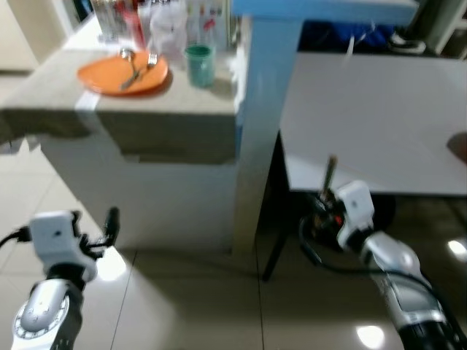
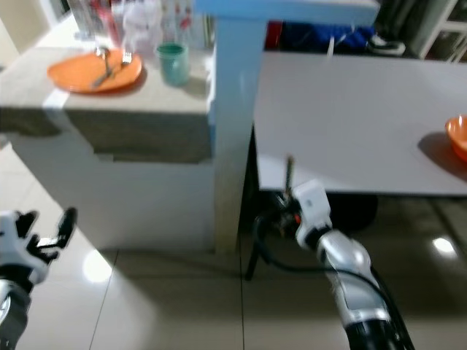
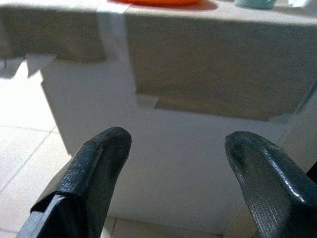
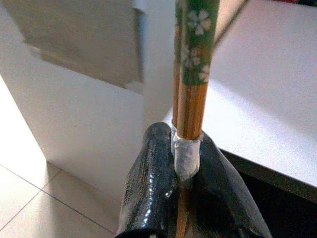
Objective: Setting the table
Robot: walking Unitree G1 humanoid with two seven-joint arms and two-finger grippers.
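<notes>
Chopsticks [image 1: 330, 173], a bamboo pair, clamped upright in the right hand [image 1: 330, 198] just in front of the near edge of the white surface [image 1: 379, 117], presumably carried tips-up to keep them clear of that edge until set down. Also from the left eye: an orange plate [image 1: 122, 74] with a fork [image 1: 144, 68] and spoon [image 1: 129, 60] lying in it, and a teal cup [image 1: 199, 64] beside it, parked on a beige counter [image 1: 58, 80] well apart from the white surface, a pale blue post [image 1: 264, 109] between the two; left hand [image 1: 102, 232] low over glossy floor tiles [image 1: 182, 299]. From the right eye: an orange bowl [image 2: 457, 136] at the far right rim of the white surface, likely already laid as part of the setting; surface matte and smooth. From the left wrist: two rounded black fingers [image 3: 91, 168] spread wide with nothing between them, aimed at the counter's plain white front. From the right wrist: glossy black fingers [image 4: 148, 193] shut tight around the pair near its middle, where a wrap of pale tape [image 4: 187, 154] binds the sticks; above that, bare wood grain, then a green band printed with white flowers, slender and straight.
</notes>
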